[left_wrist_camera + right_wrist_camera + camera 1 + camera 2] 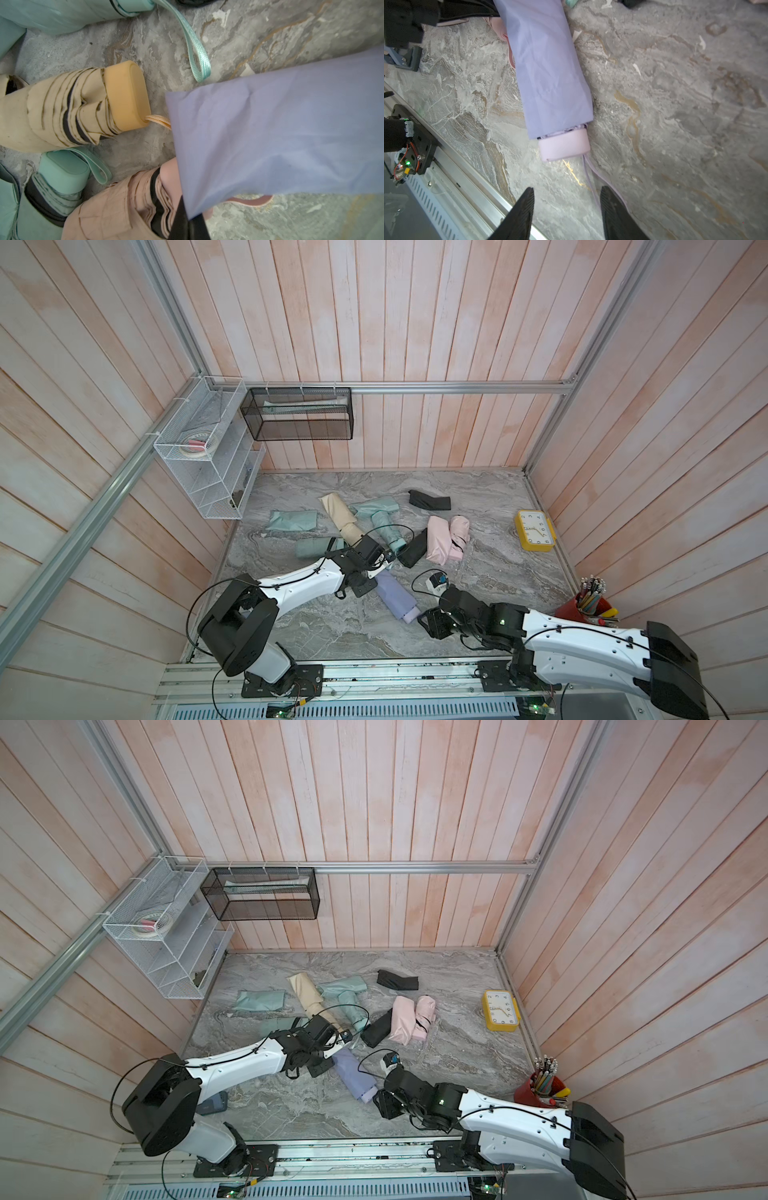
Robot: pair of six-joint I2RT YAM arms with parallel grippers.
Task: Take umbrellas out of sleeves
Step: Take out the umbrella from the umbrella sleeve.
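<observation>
**Left gripper pinches the lavender sleeve, right gripper stands open near the handle**

The lavender sleeve (392,595) lies on the marble table (478,572) between the two arms, toward the front edge. The lavender umbrella (564,145) is inside it. Only its pale handle comes out of the sleeve's mouth, at the end that points to the right arm. A thin cord (599,175) runs from the handle over the table toward the right gripper (566,209).

The two dark fingers of the right gripper are spread apart and hold nothing. They are near the handle but do not touch it, and the cord passes close by one finger.

The left gripper (187,224) is at the other, closed end of the sleeve. Its fingers are pressed together on a corner of the cloth. This end of the sleeve lies over the handle of a pink umbrella (124,205).

In the left wrist view a cream umbrella (83,108) and a mint umbrella (62,180) lie just beside the same end, both with bare pleats.

In a top view, farther back, lie a flat mint sleeve (291,520), a black sleeve (430,501) and a black umbrella (413,549). A yellow clock (535,531) lies near the right wall, well apart from them. A red cup (586,608) with pencils stands at the right front corner.
</observation>
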